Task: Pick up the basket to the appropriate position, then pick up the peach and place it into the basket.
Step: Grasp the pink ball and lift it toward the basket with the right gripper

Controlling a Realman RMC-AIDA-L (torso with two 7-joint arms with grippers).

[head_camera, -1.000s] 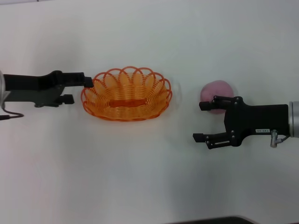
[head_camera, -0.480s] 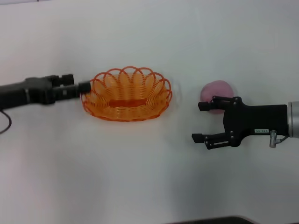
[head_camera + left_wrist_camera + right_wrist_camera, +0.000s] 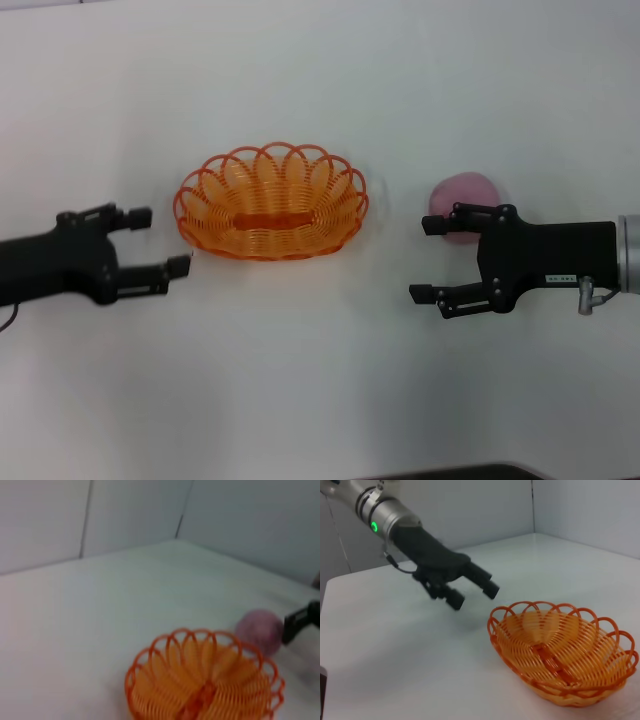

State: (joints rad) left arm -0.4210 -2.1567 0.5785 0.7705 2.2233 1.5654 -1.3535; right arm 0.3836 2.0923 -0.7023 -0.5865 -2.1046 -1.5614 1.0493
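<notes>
The orange wire basket (image 3: pixel 300 238) sits upright on the white table, a little left of centre. My left gripper (image 3: pixel 160 240) is open just off the basket's left end and touches nothing. The pink peach (image 3: pixel 466 192) lies to the right of the basket. My right gripper (image 3: pixel 424 260) is open beside it, and its far finger overlaps the peach's near side, while the peach stays outside the jaws. The left wrist view shows the basket (image 3: pixel 165 680) with the peach (image 3: pixel 259 630) beyond it. From the right wrist camera, the basket (image 3: pixel 520 645) and the left gripper (image 3: pixel 474 595) are both in sight.
White walls and a corner (image 3: pixel 182 525) close off the table's far side. A dark edge (image 3: pixel 470 472) runs along the table's front.
My left gripper has let go of the basket's left rim, opened, and drawn back towards the front left. The basket has stayed put. The right arm has hardly moved.
</notes>
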